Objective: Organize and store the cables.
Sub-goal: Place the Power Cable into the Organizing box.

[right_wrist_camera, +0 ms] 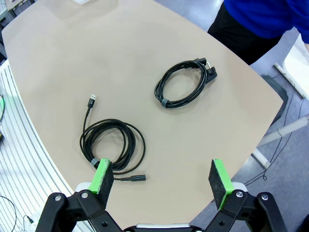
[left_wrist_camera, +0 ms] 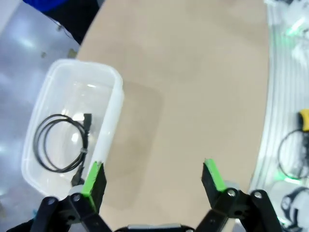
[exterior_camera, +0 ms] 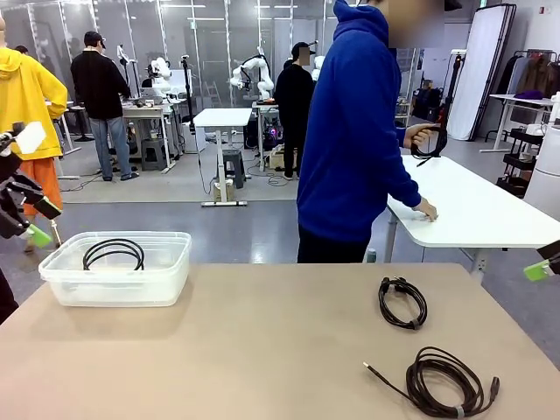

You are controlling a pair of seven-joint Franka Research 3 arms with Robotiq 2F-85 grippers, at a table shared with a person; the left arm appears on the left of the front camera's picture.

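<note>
Tabletop point(exterior_camera: 262, 350) plain beige-tan. Bin point(exterior_camera: 166, 280) translucent whitish, no print. Cables all black: coil in bin point(exterior_camera: 113, 252), small coil point(exterior_camera: 402, 302), larger coil point(exterior_camera: 446, 381); grey tie band point(right_wrist_camera: 164, 102) on each tabletop coil. Left fingers point(left_wrist_camera: 94, 183) black, pads point(left_wrist_camera: 212, 173) bright green; right fingers point(right_wrist_camera: 219, 179) same colours. Person's hoodie point(exterior_camera: 350, 131) solid royal blue, trousers point(exterior_camera: 328, 249) black. Far table point(exterior_camera: 490, 210) white. Floor point(exterior_camera: 219, 227) grey.

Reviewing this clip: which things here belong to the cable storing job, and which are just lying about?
Part of the job:
- coil in the bin
- clear bin
- small coil on the beige table
- larger coil with a loose end
- coil in the person's hand

Just around:
- white table beside the person
- small white table farther back
</note>
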